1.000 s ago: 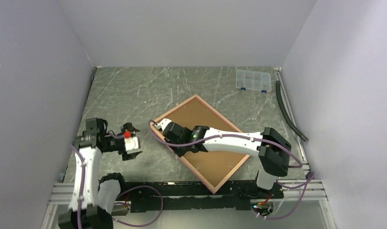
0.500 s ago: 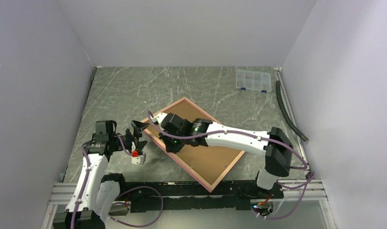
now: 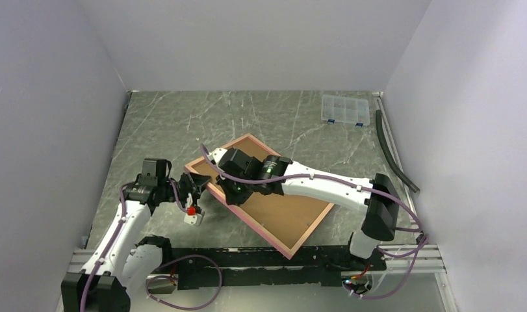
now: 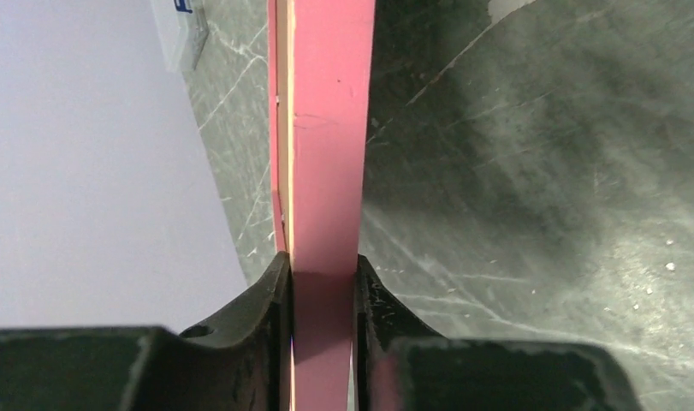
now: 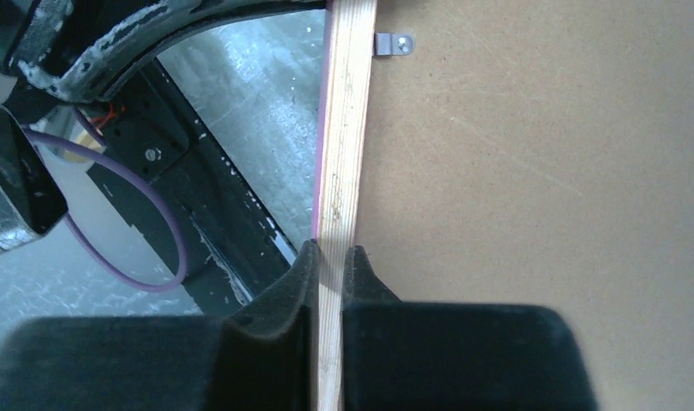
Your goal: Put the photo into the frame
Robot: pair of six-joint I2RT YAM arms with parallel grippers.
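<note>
The large rectangular frame [image 3: 257,227], pink in front and tan wood behind, is held reverse-up and tilted above the grey marbled worktop [image 3: 176,123], its long axis running from far left to near right. Both claws sit at its far-left end. The left claw [image 4: 323,282] is closed on the pink corner rail, and the right claw [image 5: 330,257] is closed on the tan long rail just beside it. A brown backing board [image 5: 540,214] fills the frame; the photo shows nowhere.
</note>
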